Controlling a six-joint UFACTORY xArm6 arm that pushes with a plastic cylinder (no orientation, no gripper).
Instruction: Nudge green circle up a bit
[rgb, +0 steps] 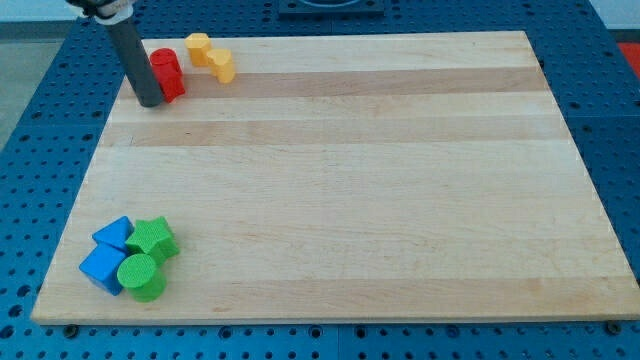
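Nearest the view's bottom, at the counter's (400, 200) bottom-left corner, sits the green circle (141, 277), a short upright cylinder with its flat top facing up. It touches three neighbours in a tight cluster. A blue cube (104, 267) presses against its left side, and part of that cube's right face is hidden behind the circle. A green star (153, 239) stands just above the circle, its lower points covered by the circle's top rim. A blue triangle (114, 234) lies at the cluster's upper left, touching the star and the cube; its lower edge is hard to separate from the cube, since both are the same blue.

Well apart from them, at the counter's top-left corner, my tip (150, 102) rests on the wood at the very left edge, touching or nearly touching the left side of a red block (167, 74). The rod hides that block's left side, so its shape cannot be made out. The rod's upper part is cut off by the view's top. Just right of the red block, along the top edge, lie two yellow blocks (210, 56), a hexagon and a heart.

The tool is a bare rod, so it has nothing to clench or release, and it grasps nothing. The counter's bottom edge shows whole.
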